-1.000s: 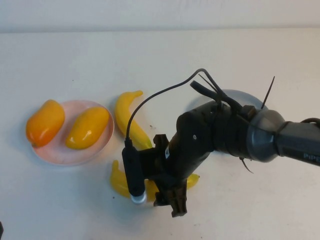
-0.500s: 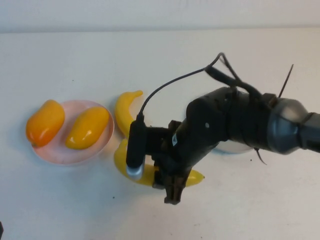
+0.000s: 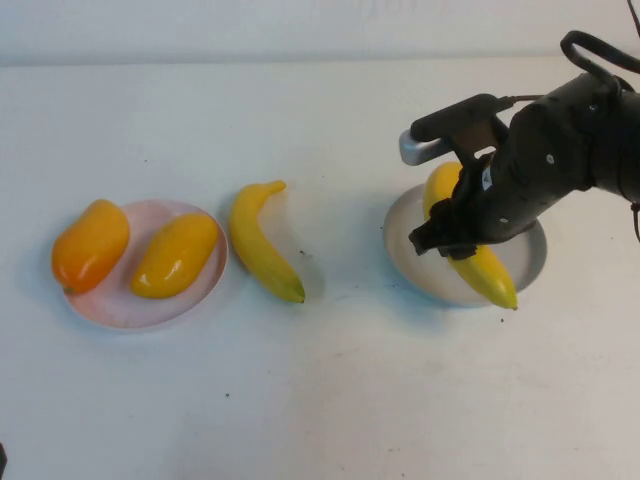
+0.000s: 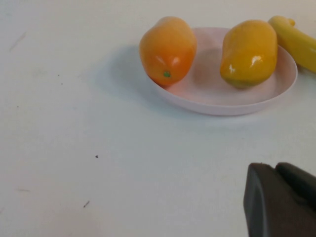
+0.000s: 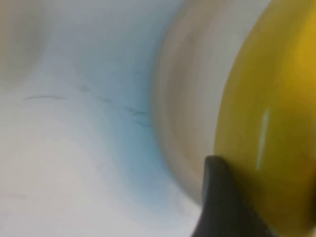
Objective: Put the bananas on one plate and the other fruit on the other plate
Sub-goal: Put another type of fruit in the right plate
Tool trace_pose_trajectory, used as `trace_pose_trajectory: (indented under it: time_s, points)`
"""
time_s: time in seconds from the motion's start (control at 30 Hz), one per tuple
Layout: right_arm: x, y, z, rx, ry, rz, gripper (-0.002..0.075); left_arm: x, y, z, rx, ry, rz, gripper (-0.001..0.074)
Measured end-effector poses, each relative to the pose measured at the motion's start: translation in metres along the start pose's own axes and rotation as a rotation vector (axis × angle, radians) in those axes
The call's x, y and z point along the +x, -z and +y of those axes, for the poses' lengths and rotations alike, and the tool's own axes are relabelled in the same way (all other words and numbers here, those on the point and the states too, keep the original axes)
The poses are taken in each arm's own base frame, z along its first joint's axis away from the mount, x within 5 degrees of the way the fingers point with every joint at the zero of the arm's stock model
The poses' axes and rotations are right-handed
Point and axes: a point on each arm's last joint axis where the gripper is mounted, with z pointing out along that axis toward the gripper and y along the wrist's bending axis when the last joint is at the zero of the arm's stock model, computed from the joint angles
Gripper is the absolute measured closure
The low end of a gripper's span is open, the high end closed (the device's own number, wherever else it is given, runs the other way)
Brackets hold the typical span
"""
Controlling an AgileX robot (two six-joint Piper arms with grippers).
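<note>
My right gripper (image 3: 452,243) is shut on one banana (image 3: 483,268) and holds it over the grey-blue plate (image 3: 402,245) at the right; the banana's greenish tip reaches past the near rim. In the right wrist view one dark finger (image 5: 222,202) presses against the banana (image 5: 269,118), with the plate's rim (image 5: 180,123) beside it. The second banana (image 3: 262,250) lies on the table just right of the pink plate (image 3: 118,308). Two orange-yellow fruits (image 3: 90,245) (image 3: 176,255) rest on the pink plate. My left gripper (image 4: 282,200) hovers shut and empty near the pink plate (image 4: 222,101).
The left wrist view shows both fruits (image 4: 168,49) (image 4: 248,52) and the lying banana's end (image 4: 298,42). The white table runs back to a pale wall. The right arm's camera housing (image 3: 450,125) and cable rise above the grey-blue plate.
The right arm has closed on a banana near the table's front middle, lifted it and swung it right to the grey-blue plate. The other banana and the fruits have stayed put.
</note>
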Motion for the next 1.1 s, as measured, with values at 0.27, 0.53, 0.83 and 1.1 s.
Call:
trace_pose_trajectory:
  time_s: [0.27, 0.53, 0.83, 1.1]
  points:
    - [0.002, -0.052, -0.050, 0.042, -0.156, 0.018, 0.0415, 0.000, 0.000, 0.000, 0.000, 0.000, 0.000, 0.0738]
    - [0.004, -0.069, -0.057, 0.036, -0.190, 0.017, 0.0360, 0.000, 0.000, 0.000, 0.000, 0.000, 0.000, 0.0738]
    - [-0.001, -0.045, -0.051, -0.018, -0.257, 0.003, 0.0248, 0.000, 0.000, 0.000, 0.000, 0.000, 0.000, 0.0738]
    - [-0.032, -0.008, 0.014, -0.167, -0.062, -0.092, 0.0254, 0.000, 0.000, 0.000, 0.000, 0.000, 0.000, 0.0738]
